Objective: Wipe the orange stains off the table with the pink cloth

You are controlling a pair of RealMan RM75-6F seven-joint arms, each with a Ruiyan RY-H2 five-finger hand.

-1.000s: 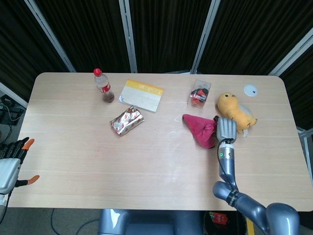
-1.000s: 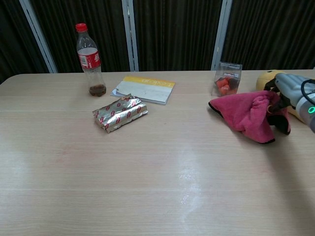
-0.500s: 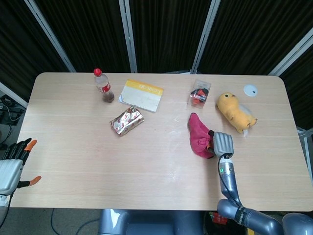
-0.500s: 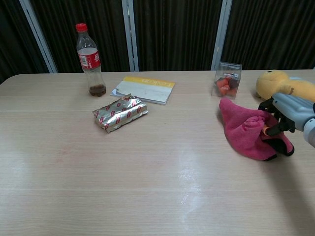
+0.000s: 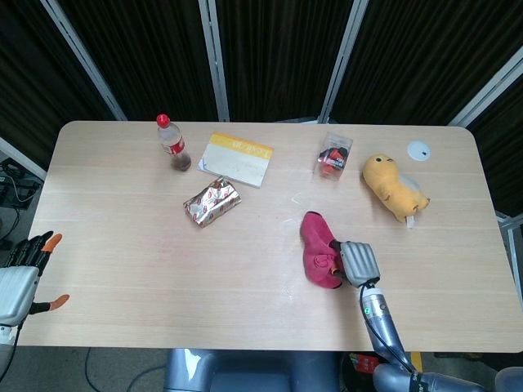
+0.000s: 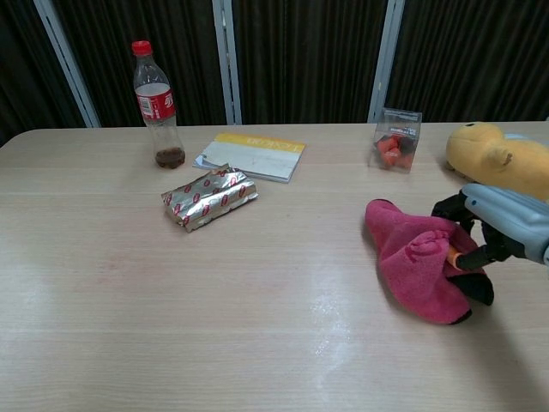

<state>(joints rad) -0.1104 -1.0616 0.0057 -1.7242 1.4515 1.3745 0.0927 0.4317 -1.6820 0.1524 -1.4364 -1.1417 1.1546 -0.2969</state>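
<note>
Crumpled pink cloth (image 5: pixel 318 260) lies on light wooden table (image 5: pixel 122 245), right of middle, toward near edge. Right grey robot hand (image 5: pixel 358 262) presses on cloth's right side, fingers curled into folds, gripping it. Left hand (image 5: pixel 23 273) off table's near-left corner, fingers spread, holding nothing. Yellow plush toy (image 5: pixel 394 187) near right edge. Foil snack packet (image 5: pixel 212 201), yellow-edged notebook (image 5: pixel 236 159), cola bottle (image 5: pixel 172 144), clear plastic box (image 5: pixel 333 155) toward far edge.

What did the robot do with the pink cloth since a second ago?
The right hand, gripping the pink cloth, dragged it across the table away from the yellow plush toy, toward the robot and the table's middle. The bottle, notebook, foil packet and left hand stayed put.
</note>
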